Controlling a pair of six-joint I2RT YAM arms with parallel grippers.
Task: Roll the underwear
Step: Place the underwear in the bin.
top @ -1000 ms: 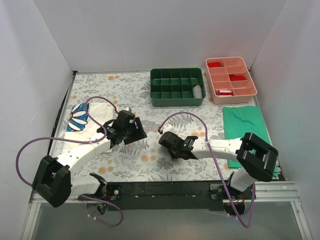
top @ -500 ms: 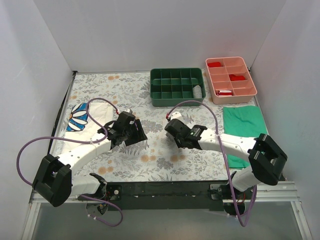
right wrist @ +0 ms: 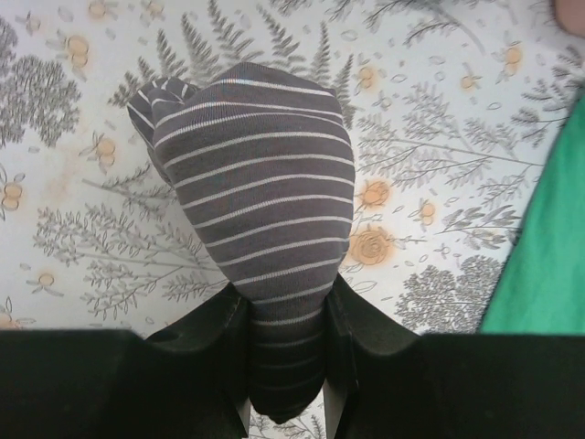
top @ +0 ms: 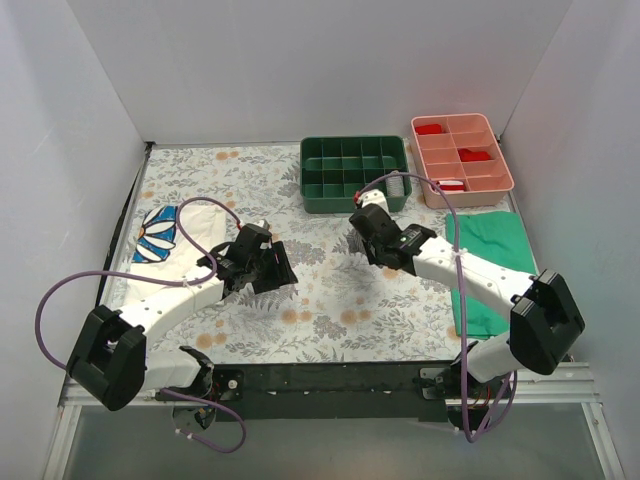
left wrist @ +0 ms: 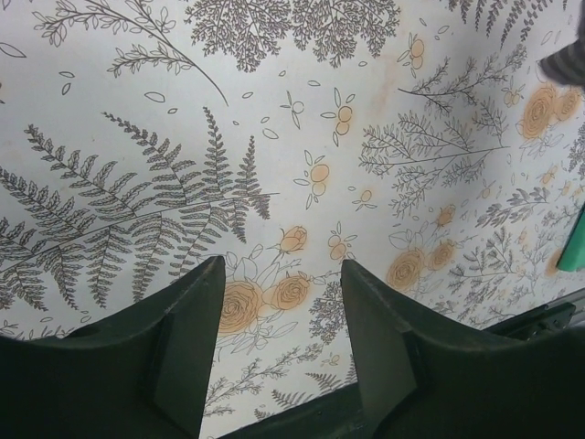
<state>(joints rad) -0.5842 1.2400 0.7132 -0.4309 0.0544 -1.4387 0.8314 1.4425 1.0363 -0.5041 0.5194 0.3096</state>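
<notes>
Right fingers point(right wrist: 208, 343) carried underwear point(right wrist: 251, 210) toward green tray point(top: 340, 204) (clamped)

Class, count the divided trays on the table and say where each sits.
2. The green tray sits at the back, near centre; the pink tray stands just right of it.

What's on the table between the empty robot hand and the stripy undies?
Nothing. In the top view, only bare flowery tablecloth lies between the left end effector and the underwear, which the right end effector holds.
</notes>
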